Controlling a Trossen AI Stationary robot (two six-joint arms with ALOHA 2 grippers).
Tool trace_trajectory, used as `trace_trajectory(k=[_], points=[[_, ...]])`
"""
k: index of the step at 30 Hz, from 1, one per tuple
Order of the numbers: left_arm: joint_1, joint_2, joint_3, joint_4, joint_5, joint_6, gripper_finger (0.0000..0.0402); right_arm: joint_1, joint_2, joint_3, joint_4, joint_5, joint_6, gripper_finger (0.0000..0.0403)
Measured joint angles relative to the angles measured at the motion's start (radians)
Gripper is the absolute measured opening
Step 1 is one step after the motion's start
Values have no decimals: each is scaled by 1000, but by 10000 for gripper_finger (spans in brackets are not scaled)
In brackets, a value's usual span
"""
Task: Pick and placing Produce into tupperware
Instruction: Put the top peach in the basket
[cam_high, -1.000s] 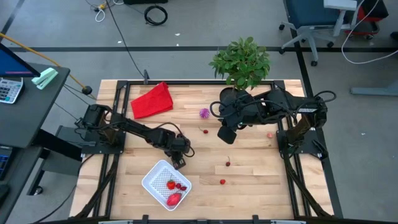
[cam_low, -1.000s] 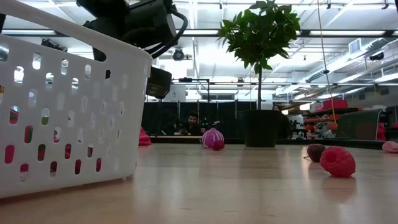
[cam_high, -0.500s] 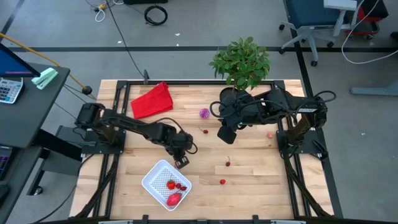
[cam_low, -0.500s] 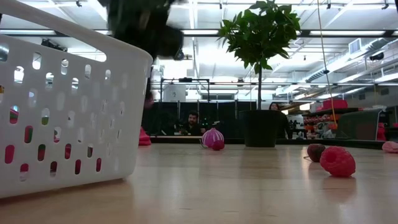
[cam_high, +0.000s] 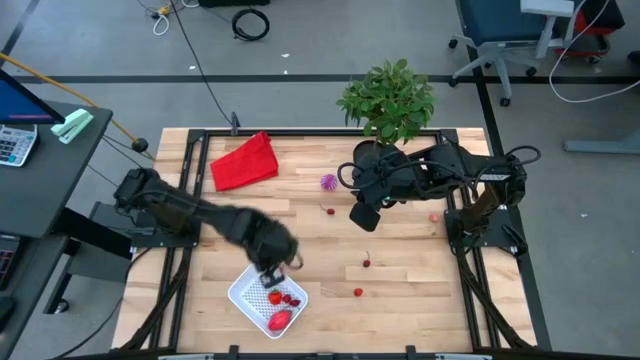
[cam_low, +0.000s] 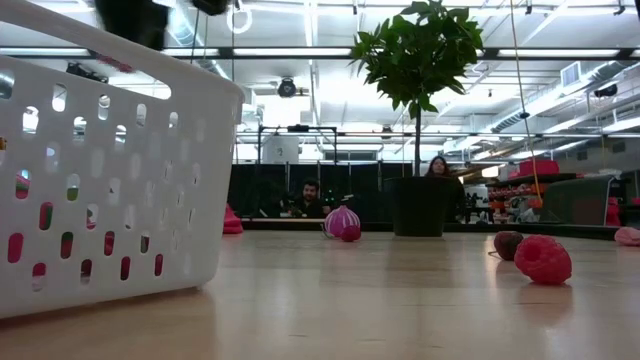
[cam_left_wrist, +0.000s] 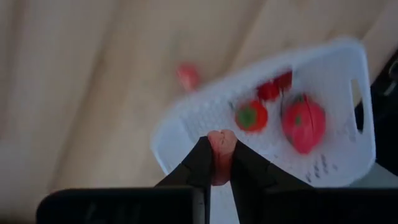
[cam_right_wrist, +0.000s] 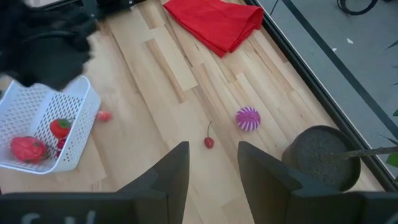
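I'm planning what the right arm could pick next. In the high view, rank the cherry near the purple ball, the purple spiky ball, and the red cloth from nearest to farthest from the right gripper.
From the right gripper:
1. Cherry, just to its left.
2. Purple spiky ball, farther back and left.
3. Red cloth, far left, at the table's back.

one white tupperware (cam_high: 250, 292), one purple spiky ball (cam_high: 327, 182), one red cloth (cam_high: 244, 161), one potted plant (cam_high: 389, 100)

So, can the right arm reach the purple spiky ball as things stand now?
Probably yes. The right gripper hovers with open fingers not far from the purple spiky ball, and only bare wood lies between them. The plant pot stands beside the ball, apart from it. The left gripper is busy over the white container.
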Motion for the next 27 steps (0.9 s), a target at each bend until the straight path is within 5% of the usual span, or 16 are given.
trace_trajectory(k=[6,15,27], points=[[-125,10,-98,105,0,-208,46,0,0,0,0,0,1,145],[-206,10,-330,472,-1,-398,61,0,0,0,1,0,2,145],[-207,10,-369,578,48,-348,147,0,0,0,6,0,2,145]])
